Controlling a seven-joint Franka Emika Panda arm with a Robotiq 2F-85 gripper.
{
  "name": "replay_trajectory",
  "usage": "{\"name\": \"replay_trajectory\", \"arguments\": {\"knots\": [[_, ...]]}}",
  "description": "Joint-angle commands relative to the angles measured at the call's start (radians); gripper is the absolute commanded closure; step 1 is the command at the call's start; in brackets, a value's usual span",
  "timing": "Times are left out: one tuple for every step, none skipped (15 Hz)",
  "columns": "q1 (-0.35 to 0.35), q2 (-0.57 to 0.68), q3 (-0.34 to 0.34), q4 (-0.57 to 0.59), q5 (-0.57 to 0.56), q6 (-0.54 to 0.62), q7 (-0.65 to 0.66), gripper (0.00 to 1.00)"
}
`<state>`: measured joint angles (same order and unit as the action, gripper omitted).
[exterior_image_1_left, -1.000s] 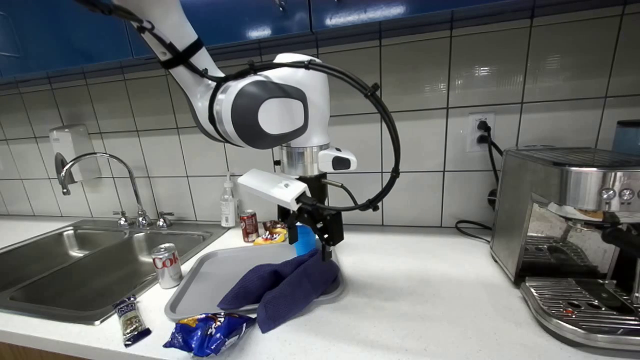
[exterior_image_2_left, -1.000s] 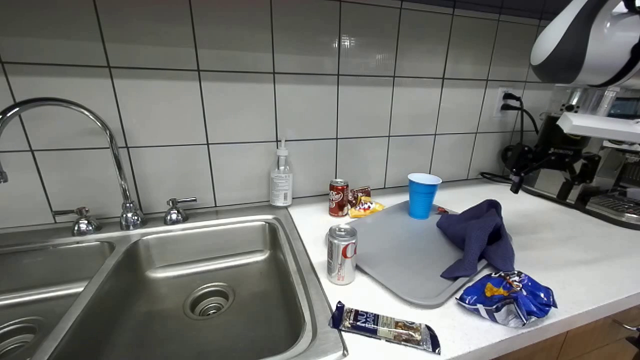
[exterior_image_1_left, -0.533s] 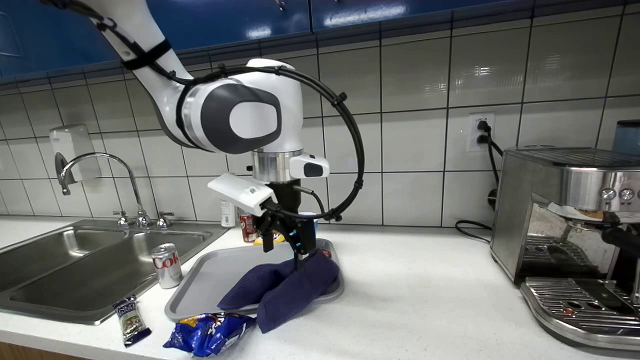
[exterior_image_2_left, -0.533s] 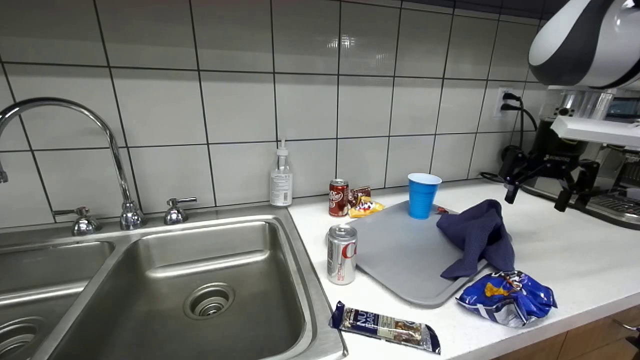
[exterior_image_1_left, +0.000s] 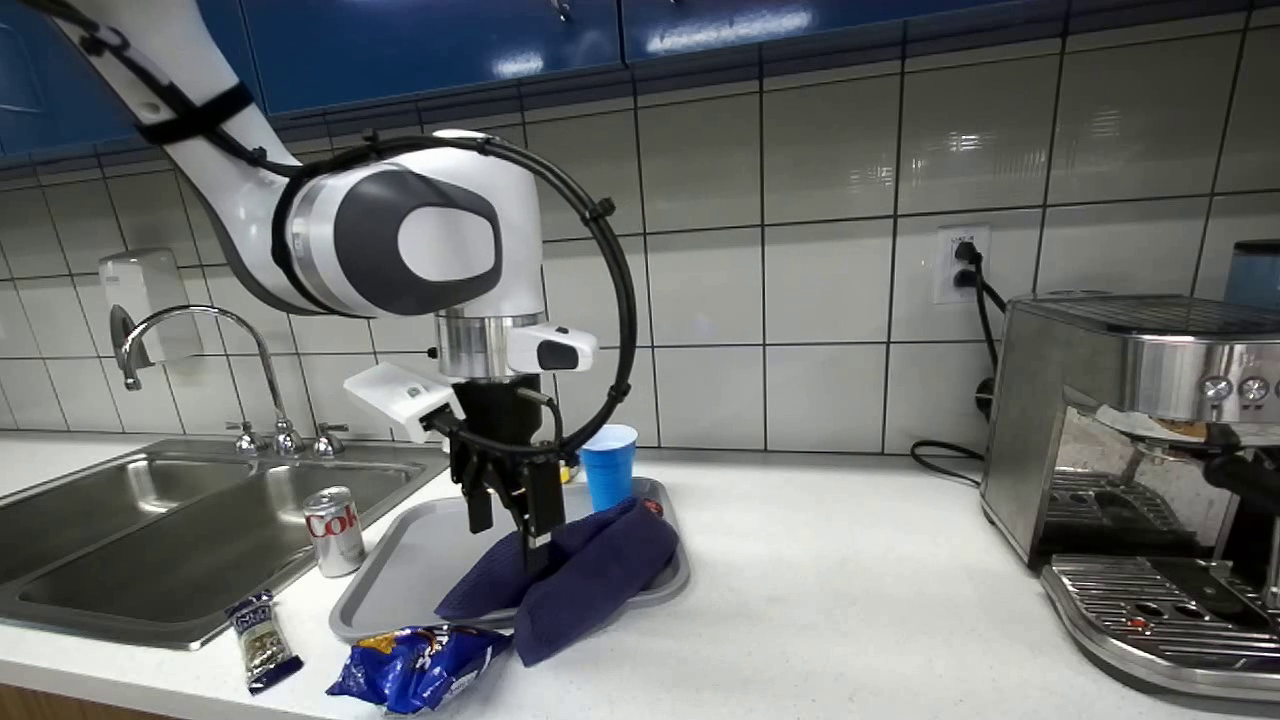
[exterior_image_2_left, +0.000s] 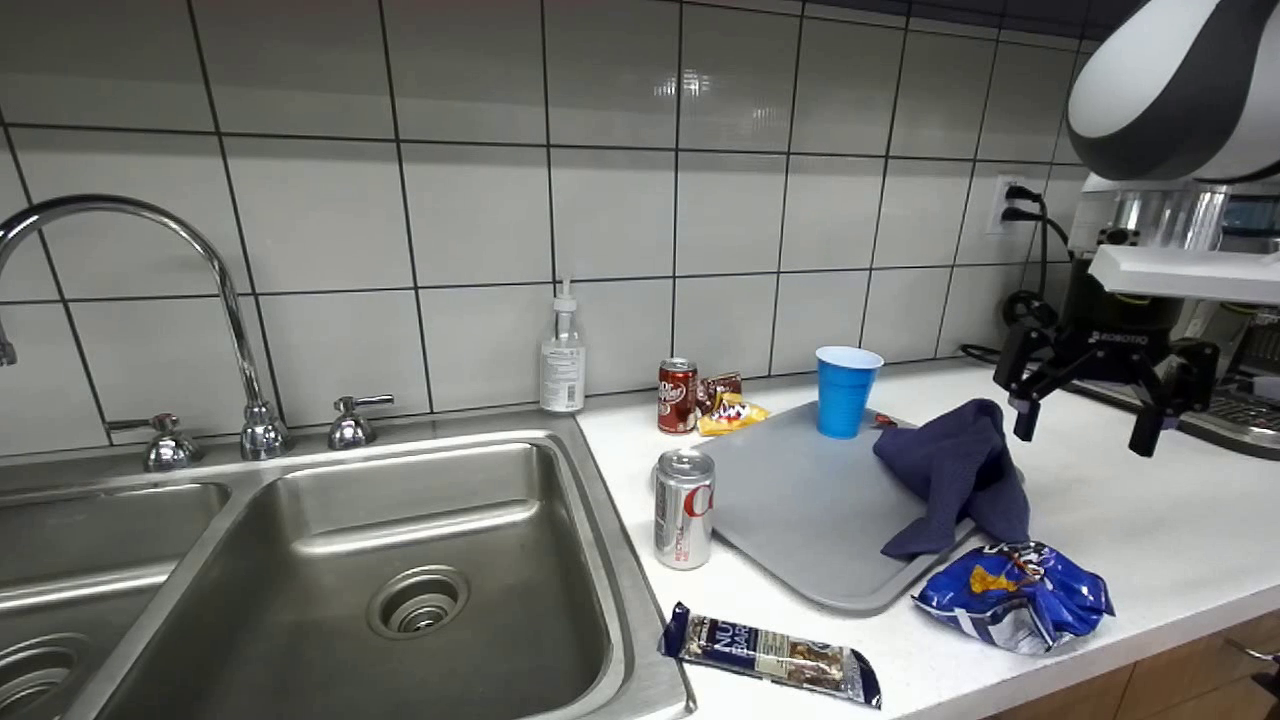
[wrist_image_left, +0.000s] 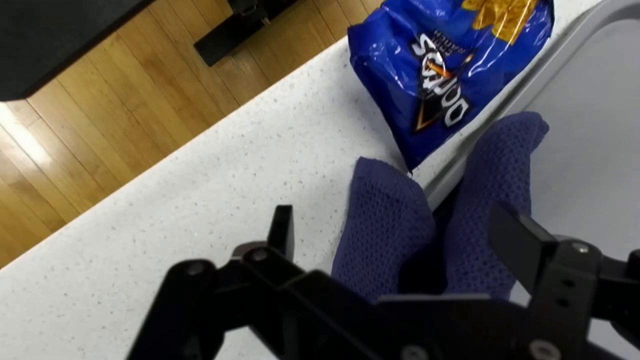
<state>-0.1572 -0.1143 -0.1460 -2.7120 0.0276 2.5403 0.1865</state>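
Wrist view, one pincer (wrist_image_left: 395, 230) spread wide near one purple towel (wrist_image_left: 392, 217), one Doritos bag (wrist_image_left: 450, 70), one gray tray (wrist_image_left: 590, 150)

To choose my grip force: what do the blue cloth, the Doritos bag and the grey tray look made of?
Blue cloth: woven fabric, perhaps cotton, matte; waffle-like texture and soft folds show.
Doritos bag: thin film, probably plastic, glossy; crinkles and bright glints.
Grey tray: likely moulded plastic, fairly matte; even colour and rounded raised rim.
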Motion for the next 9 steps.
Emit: {"name": "replay_trajectory", "arguments": {"knots": [[0.005, -0.075, 0.035, -0.048, -0.019, -0.068, 0.096, 0.0], [0.008, -0.083, 0.042, -0.054, -0.014, -0.078, 0.107, 0.0], [0.012, -0.088, 0.048, -0.062, -0.012, -0.082, 0.116, 0.0], [0.015, -0.092, 0.057, -0.071, -0.014, -0.082, 0.128, 0.0], [0.02, -0.096, 0.064, -0.079, -0.012, -0.083, 0.135, 0.0], [0.025, -0.099, 0.07, -0.087, -0.008, -0.079, 0.138, 0.0], [0.03, -0.099, 0.076, -0.094, -0.005, -0.074, 0.141, 0.0], [0.035, -0.072, 0.081, -0.059, -0.001, -0.089, 0.143, 0.0], [0.041, -0.071, 0.086, -0.062, 0.003, -0.087, 0.146, 0.0]]}}
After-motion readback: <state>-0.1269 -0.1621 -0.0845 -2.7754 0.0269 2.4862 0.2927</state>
